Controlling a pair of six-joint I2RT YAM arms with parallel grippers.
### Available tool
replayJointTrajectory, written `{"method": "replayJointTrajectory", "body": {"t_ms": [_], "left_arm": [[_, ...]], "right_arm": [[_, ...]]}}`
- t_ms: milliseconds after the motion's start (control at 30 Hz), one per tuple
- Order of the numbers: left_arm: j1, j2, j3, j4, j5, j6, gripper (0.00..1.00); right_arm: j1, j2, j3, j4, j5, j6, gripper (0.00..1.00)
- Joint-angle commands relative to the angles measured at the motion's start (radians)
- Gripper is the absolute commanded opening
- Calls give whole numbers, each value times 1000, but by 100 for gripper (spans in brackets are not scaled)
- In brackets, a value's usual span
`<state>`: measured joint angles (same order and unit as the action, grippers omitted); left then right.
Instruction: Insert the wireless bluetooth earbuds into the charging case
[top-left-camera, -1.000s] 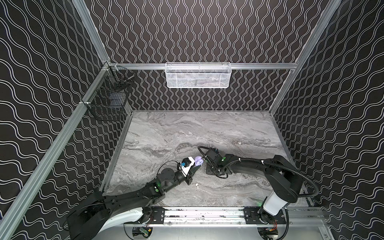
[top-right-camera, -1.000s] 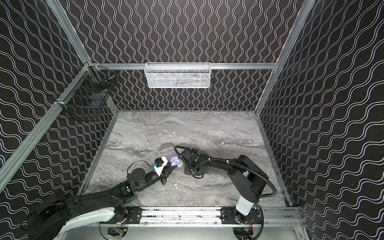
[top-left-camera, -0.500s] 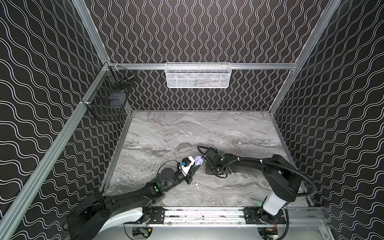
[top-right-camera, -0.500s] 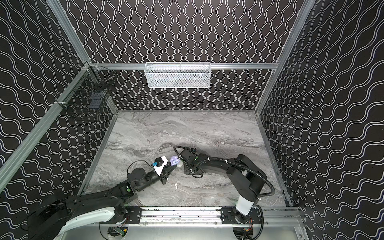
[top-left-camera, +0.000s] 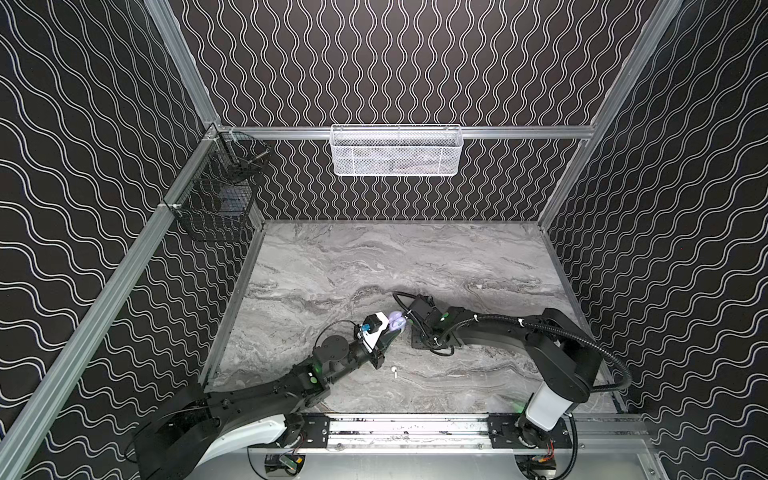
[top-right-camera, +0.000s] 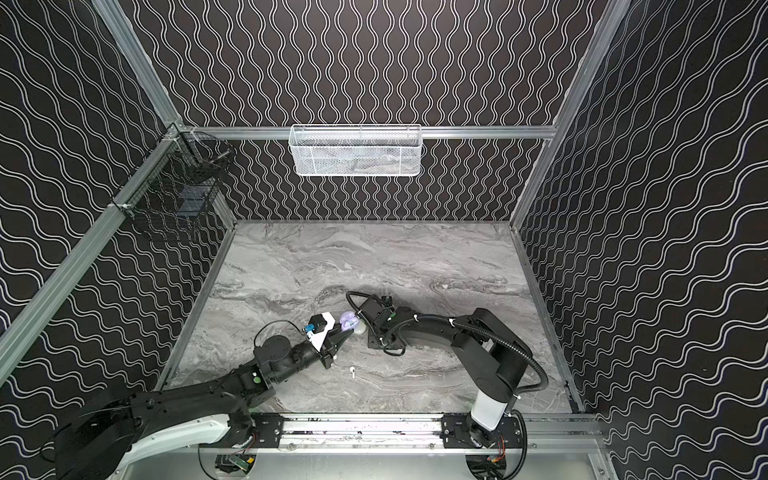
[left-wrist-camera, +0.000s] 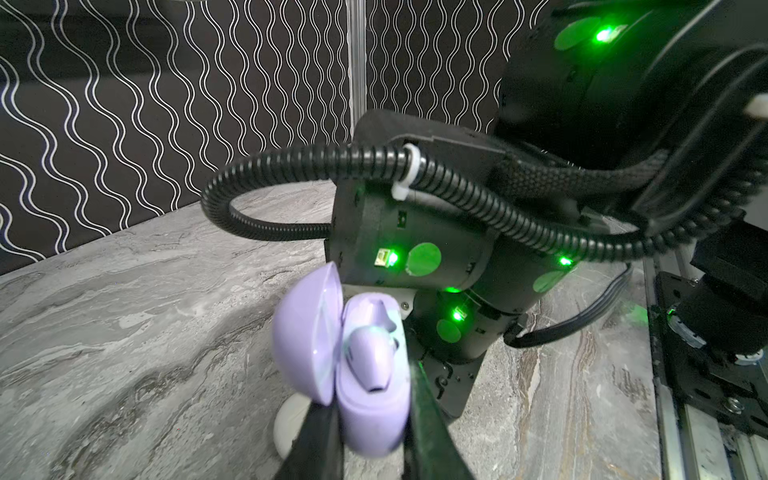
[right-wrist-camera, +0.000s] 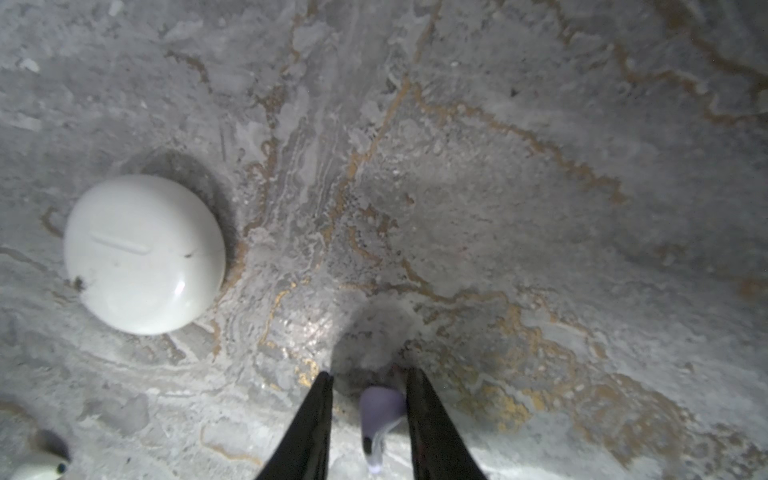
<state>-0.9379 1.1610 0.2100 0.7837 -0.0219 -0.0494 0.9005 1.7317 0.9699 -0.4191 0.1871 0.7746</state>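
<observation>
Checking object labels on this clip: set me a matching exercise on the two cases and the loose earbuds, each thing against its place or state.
Things:
1. lavender case
2. white case
3. white earbud
4. loose lavender earbud

States:
A. closed, resting on the table
B. between the fingers of the right gripper
C. lid open, clamped by the left gripper
D. lying on the table, clear of both grippers

Pairs: 1-C, 2-A, 3-D, 4-B
</observation>
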Motion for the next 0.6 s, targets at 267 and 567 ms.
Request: {"method": "replayJointTrajectory", "body": {"t_ms": [267, 567], "left_arm": [[1, 1, 11, 12, 16, 8, 0], [1, 2, 10, 12, 14, 9, 0]], "right_arm": [[2, 0, -4, -55, 0, -5, 31], [9, -1, -6, -61, 3, -3, 30]]}}
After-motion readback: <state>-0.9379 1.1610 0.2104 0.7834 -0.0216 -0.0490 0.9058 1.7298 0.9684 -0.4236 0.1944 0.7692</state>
